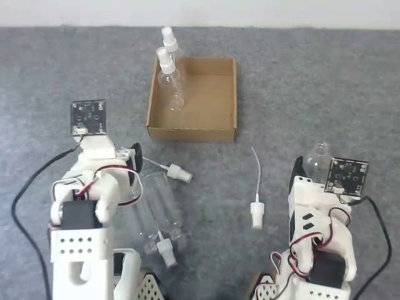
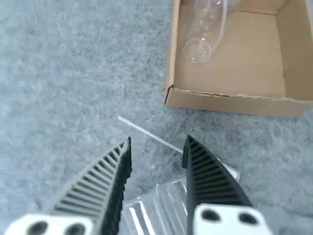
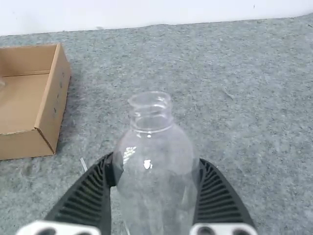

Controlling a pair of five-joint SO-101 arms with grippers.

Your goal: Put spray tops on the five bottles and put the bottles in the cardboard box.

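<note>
The cardboard box (image 1: 222, 130) lies at the back centre, with two capped clear bottles (image 1: 170, 75) leaning in its left side. My left gripper (image 1: 134, 164) is open just above a loose spray top (image 1: 179, 172) and its thin tube (image 2: 146, 134). Beneath it (image 2: 157, 147), two clear bottles (image 1: 161, 201) lie on the carpet, with another spray top (image 1: 166, 250) at their near end. On the right, my right gripper (image 3: 156, 169) is shut on an upright, uncapped clear bottle (image 3: 151, 147), also seen from above (image 1: 317, 157).
A third spray top (image 1: 257, 212) with a long curved tube lies on the grey carpet between the arms. The box's right half (image 1: 212, 94) has bare floor. The box wall (image 2: 234, 103) stands just beyond my left gripper. Cables trail beside both arm bases.
</note>
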